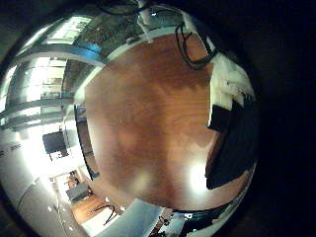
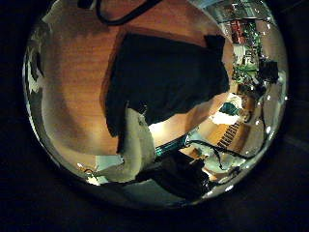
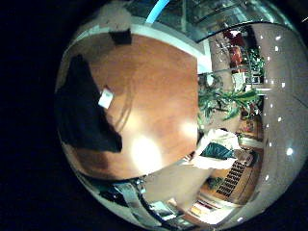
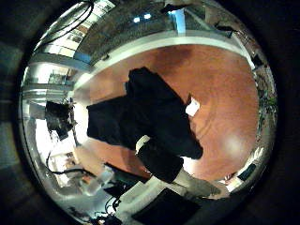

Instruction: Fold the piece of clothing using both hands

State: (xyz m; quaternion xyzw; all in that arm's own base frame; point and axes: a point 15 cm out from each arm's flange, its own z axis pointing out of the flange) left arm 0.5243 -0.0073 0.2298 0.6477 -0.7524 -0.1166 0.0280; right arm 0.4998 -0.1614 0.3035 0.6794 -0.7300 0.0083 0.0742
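Lying on the wooden table, a black garment with a white tag.

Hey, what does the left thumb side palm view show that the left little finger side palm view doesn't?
Only the left thumb side view shows the piece of clothing almost whole, spread flat and filling much of the view. Only the left little finger side view shows a wide bare stretch of the table, with just a strip of the clothing at the view's edge. Both views show the same clothing lying on the same wooden table.
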